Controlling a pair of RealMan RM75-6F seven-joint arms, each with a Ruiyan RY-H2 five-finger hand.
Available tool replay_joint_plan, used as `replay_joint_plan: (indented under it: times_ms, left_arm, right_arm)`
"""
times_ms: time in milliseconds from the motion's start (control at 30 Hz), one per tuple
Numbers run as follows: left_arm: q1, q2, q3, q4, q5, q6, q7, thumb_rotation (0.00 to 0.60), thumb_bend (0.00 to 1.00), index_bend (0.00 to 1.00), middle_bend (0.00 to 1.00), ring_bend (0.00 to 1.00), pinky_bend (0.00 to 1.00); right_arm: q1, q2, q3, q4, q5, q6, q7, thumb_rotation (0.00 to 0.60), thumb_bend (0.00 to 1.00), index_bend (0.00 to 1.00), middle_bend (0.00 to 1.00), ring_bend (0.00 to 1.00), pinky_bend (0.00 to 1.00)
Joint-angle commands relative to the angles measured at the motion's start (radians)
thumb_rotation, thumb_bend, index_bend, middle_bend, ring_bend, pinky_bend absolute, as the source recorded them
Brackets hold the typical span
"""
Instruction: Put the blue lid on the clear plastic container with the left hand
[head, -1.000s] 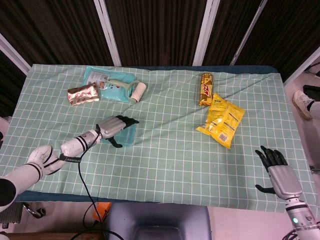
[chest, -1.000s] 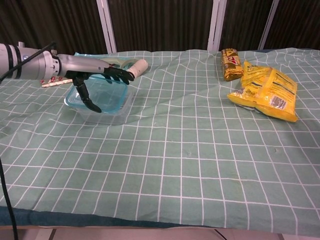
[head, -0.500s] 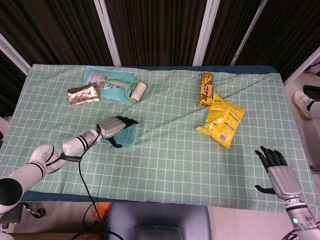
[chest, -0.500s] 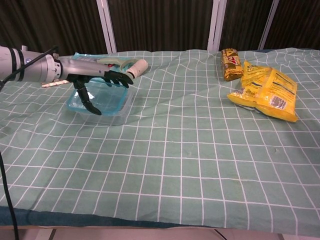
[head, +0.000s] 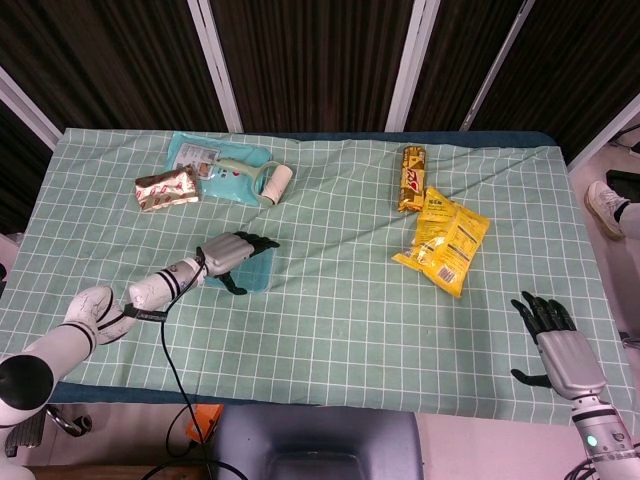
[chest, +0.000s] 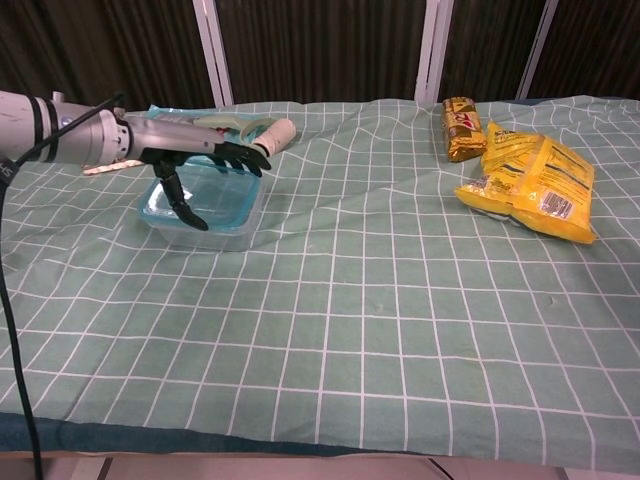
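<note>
Hovering left hand (chest: 195, 165) sits directly over the clear plastic container (chest: 205, 208), fingers spread and extended flat, thumb hooked down toward the near rim, pinching nothing I can make out. Blue lid (chest: 222, 190) appears already seated on the container, straight below the palm; whether it's fully pressed home I can't tell. Container's long axis runs roughly along the forearm. Right hand (head: 553, 340) is well apart, open and idle. Versus a second ago: the container still lies flat under the hand, not tilted.
</note>
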Motion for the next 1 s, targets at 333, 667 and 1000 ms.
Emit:
replay_joint_plan:
  times_ms: [333,667,1000]
  left_arm:
    - [-0.013,-0.003,0.007,-0.006,-0.003,0.009,-0.031,0.600,0.24,0.00,0.30,0.78,0.73]
    - [-0.015,0.001,0.006,-0.016,-0.018,-0.002,-0.012,0.600,0.24,0.00,0.30,0.78,0.72]
    - [-0.017,-0.019,0.010,-0.008,-0.021,-0.009,-0.016,0.600,0.24,0.00,0.30,0.78,0.72]
  right_arm:
    - [-0.023,0.017,-0.004,-0.049,0.010,0.033,-0.055,0.600,0.20,0.00,0.00,0.00,0.00]
    - [-0.021,0.018,-0.003,-0.053,0.007,0.030,-0.056,0.600,0.20,0.00,0.00,0.00,0.00]
    - [-0.024,0.020,-0.003,-0.052,0.003,0.034,-0.050,0.600,0.20,0.00,0.00,0.00,0.00]
